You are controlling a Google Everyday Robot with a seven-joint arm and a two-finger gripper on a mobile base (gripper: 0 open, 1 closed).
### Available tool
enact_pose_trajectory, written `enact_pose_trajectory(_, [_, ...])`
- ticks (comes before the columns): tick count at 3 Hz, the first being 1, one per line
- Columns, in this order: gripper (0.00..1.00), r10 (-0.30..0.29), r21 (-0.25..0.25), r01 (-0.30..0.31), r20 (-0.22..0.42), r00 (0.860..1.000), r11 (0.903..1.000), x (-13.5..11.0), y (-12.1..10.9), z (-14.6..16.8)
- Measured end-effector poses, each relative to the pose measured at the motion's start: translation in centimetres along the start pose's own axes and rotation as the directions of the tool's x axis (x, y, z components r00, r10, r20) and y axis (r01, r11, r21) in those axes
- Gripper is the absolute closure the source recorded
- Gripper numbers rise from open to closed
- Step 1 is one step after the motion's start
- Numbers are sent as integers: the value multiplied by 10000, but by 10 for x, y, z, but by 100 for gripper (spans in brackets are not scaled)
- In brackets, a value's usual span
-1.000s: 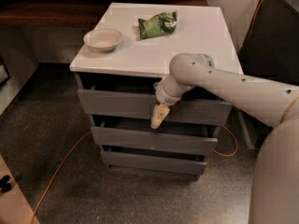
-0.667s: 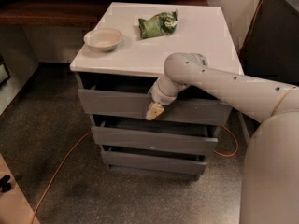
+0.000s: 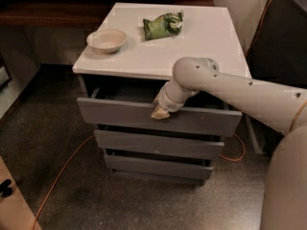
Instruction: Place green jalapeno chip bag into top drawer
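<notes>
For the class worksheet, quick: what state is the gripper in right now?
Gripper: at the top drawer front's upper edge; open or closed cannot be told.

Single view. The camera sits high and close in front of the cabinet [image 3: 144, 63], angled steeply down and forward. It takes in the white top, the three grey fronts and the floor at near left. The robot's body [image 3: 288, 186] fills the near right corner. The arm [image 3: 240, 92] reaches leftward, and the gripper [image 3: 160, 111] is mid-frame at the upper edge of the top drawer [image 3: 120, 115].
</notes>
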State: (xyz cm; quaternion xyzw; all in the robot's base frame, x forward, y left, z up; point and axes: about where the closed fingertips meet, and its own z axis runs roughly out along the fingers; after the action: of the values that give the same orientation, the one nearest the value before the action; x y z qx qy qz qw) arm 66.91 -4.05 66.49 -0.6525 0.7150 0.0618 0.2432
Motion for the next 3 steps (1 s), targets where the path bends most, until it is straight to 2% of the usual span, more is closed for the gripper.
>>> enact_pose_trajectory(1, [100,284,-159,-282,151,9995,9995,3,24,-7])
enact_pose_trajectory(2, [100,285,-160,-282,151,9995,9995,2,24,-7])
enact_pose_trajectory(3, [100,420,-291,-412,254,9988,9987,2,40,-10])
